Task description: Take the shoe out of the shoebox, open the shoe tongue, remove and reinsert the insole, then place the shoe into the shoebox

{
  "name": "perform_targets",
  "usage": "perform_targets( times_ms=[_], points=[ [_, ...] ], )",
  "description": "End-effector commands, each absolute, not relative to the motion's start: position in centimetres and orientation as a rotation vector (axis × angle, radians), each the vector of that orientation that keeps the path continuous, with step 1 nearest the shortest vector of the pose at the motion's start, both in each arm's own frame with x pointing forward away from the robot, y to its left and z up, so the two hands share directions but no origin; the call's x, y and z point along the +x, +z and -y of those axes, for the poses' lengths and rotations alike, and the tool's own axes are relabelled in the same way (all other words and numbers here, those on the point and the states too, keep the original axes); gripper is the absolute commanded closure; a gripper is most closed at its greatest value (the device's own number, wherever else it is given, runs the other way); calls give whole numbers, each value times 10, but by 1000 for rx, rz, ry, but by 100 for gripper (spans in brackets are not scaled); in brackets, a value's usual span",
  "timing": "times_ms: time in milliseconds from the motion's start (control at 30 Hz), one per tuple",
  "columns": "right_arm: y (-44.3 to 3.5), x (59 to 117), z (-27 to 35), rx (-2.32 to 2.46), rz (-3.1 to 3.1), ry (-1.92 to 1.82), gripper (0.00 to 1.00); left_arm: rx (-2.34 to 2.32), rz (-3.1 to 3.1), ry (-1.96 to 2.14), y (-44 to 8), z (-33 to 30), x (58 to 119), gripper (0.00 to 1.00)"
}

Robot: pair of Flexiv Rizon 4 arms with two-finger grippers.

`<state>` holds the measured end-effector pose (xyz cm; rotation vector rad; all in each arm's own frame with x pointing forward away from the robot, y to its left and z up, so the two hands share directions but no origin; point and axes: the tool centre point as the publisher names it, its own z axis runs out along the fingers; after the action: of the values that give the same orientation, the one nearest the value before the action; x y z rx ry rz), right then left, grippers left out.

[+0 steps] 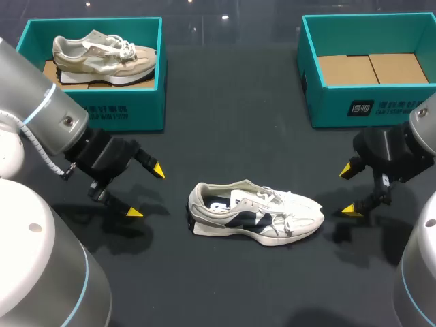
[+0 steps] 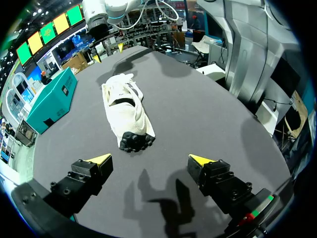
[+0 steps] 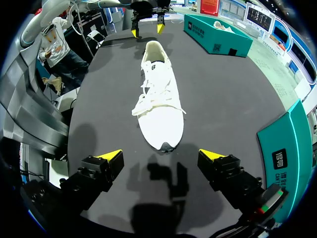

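Left gripper [image 1: 146, 191] and right gripper [image 1: 349, 190] are hanging wide open, empty, off the heel and toe of the white shoe [image 1: 255, 212]; pinching one end alone is probably risking swivelling it away.

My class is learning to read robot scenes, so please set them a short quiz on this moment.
1. True or false: the white shoe lies on the table.
2. Which end of it faces the left pincer? A toe, B heel.
3. What lies in the left shoebox?
Key: 1 true; 2 B; 3 a beige shoe.
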<state>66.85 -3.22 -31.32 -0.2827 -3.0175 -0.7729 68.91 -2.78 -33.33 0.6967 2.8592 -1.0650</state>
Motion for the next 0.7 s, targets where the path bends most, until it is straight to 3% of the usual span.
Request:
perform_targets(
  times_ms=[33, 700],
  points=[
    [-313, 667, 32, -285, 3022, -769, 0, 587, -2737, -1282, -351, 11, 697, 0],
    [-313, 667, 32, -285, 3022, -769, 0, 419, -2690, -1478, -370, 7, 690, 0]
  ],
)
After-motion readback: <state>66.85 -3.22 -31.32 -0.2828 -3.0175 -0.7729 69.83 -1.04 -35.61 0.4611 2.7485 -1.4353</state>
